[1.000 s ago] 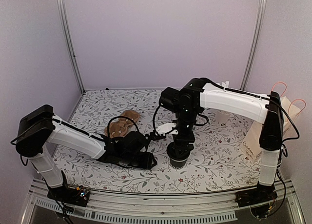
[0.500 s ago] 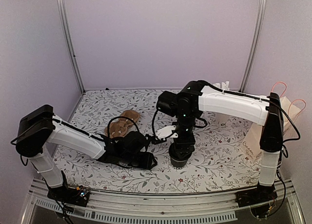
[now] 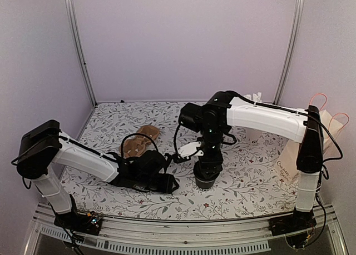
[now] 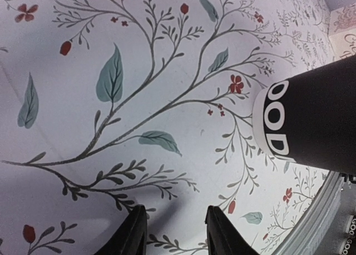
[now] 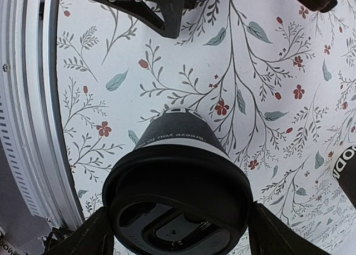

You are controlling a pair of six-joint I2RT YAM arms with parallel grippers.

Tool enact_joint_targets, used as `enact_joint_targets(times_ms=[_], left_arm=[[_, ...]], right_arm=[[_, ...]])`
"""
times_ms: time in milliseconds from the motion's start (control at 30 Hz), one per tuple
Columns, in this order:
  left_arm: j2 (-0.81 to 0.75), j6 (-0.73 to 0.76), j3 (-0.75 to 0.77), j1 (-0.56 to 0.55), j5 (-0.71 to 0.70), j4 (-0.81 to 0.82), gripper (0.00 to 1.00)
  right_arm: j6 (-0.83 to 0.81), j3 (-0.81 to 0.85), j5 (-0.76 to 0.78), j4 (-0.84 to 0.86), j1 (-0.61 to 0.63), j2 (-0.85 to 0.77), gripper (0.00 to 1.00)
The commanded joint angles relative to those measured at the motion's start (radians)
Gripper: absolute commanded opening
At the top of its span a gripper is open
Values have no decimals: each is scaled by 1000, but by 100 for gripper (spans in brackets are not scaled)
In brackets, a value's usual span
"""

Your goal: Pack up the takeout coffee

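The takeout coffee [image 3: 205,178] is not packed yet. It is at the front of the flowery desk [image 3: 253,183], near the middle, with its black lid on. The paper bag [image 3: 293,155] is at the right side, well apart from the cup. I think the cup has to go in there. So most of the job is left: lift the cup, carry it over, and set it in the bag without tipping it.

The right jaws are over the cup from above. They are wide apart, with one finger [image 5: 92,235] on each side of the black lid. Both fingers look pressed on it, so I think they are grasping the cup. I cannot tell if the cup is sitting on the desk.

The left jaws lie low on the desk near the cup. They are partly apart and hold nothing.
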Motion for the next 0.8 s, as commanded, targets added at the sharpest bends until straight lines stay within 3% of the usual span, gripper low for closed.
enact_joint_targets(times_ms=[0, 767], left_arm=[[-12, 1, -17, 2, 4, -10, 40], [-4, -7, -37, 0, 38, 24, 40]], right_arm=[[-1, 13, 25, -8, 5, -49, 69], [-35, 17, -3, -7, -18, 22, 72]])
